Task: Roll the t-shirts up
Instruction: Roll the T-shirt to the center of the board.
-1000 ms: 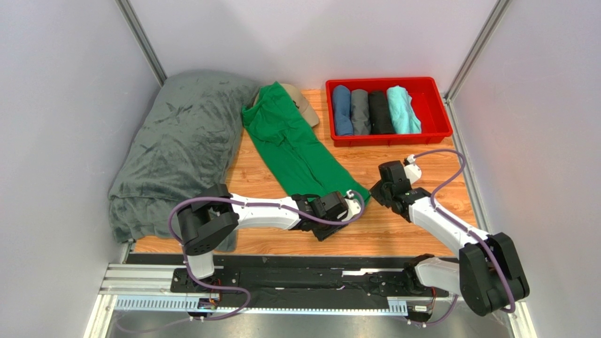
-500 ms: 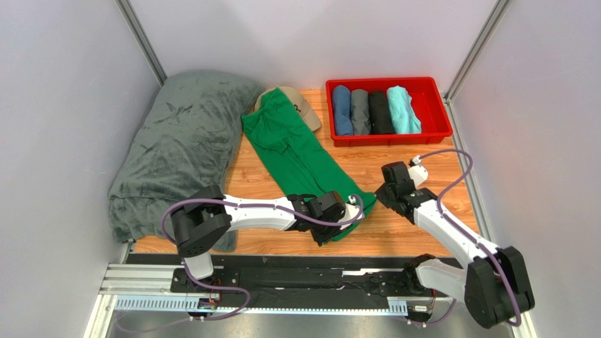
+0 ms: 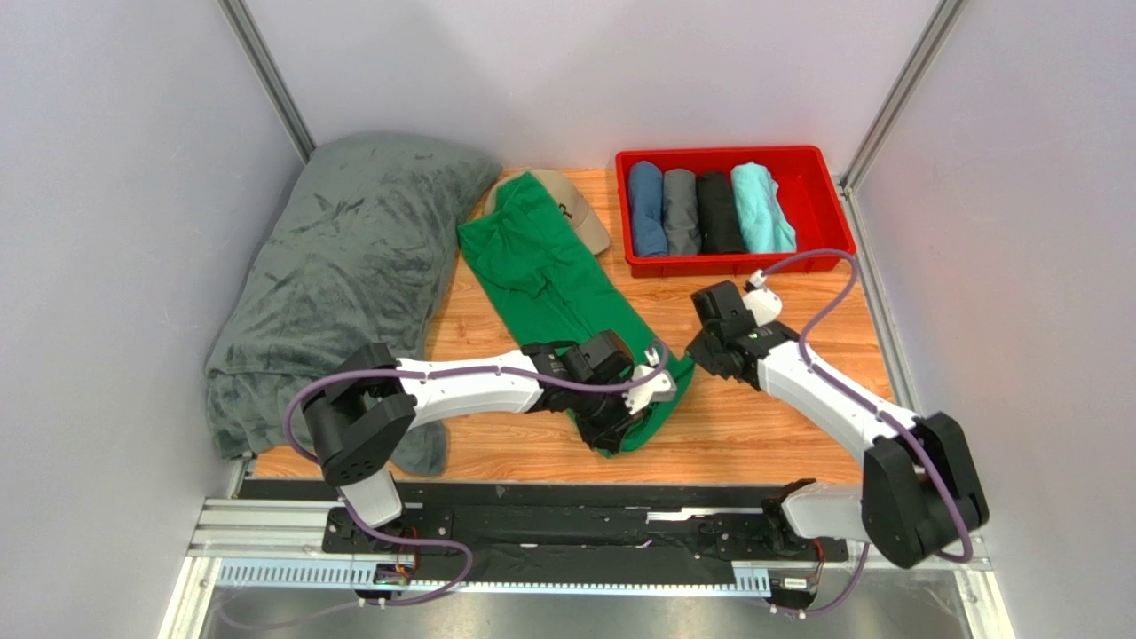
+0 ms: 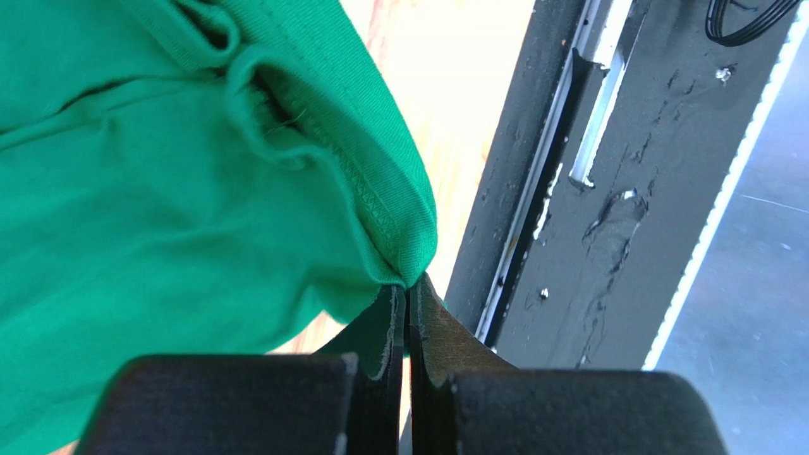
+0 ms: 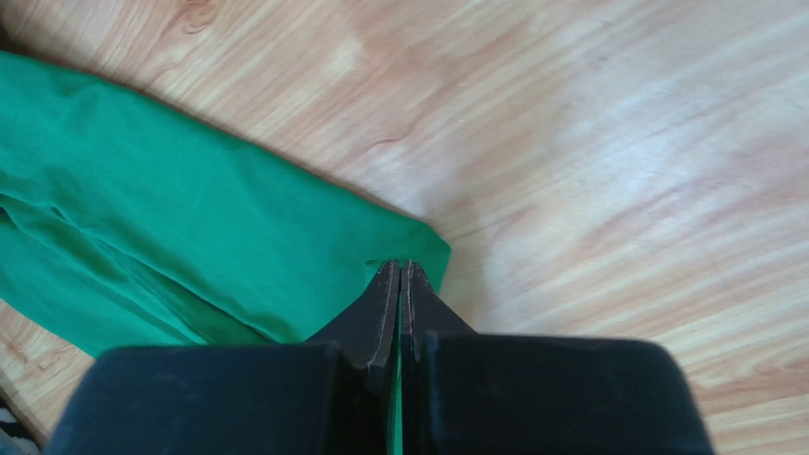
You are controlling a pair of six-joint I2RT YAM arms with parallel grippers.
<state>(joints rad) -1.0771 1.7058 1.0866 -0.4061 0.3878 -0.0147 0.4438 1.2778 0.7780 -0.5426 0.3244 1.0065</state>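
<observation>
Grey blanket [image 3: 334, 253], tan cap [image 3: 582, 213], red bin [image 3: 818, 200], wooden table [image 3: 727, 429]

We read no text anywhere; the tan cap [image 3: 582, 221] has a small dark mark on its front, too small to make out.

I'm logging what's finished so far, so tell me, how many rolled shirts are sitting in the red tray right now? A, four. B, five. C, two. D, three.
A, four: the red tray holds a blue roll, a grey roll, a black roll and a turquoise roll, lying side by side.
</observation>
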